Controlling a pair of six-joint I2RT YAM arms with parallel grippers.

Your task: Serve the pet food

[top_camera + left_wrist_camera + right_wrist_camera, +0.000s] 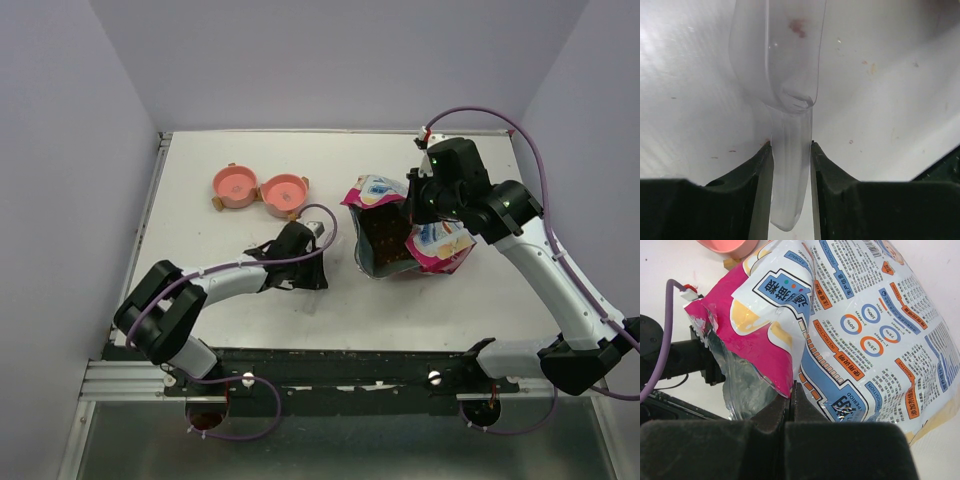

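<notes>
Scooping step: left tool [791,150] clamps the empty scoop [785,60], right tool [790,396] pinches the bag [865,315] open; next, dip into pet food [385,240].

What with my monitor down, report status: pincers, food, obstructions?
Left pincer shut on clear scoop handle, scoop empty. Right pincer shut on bag edge. Kibble in open bag. Nothing between scoop and bag.

Clear scoop [785,60] sits within the left pincer [791,150]; two pink bowls [260,190] beyond it on the white surface [480,290]; printed bag [440,245] at the right pincer [791,395].
</notes>
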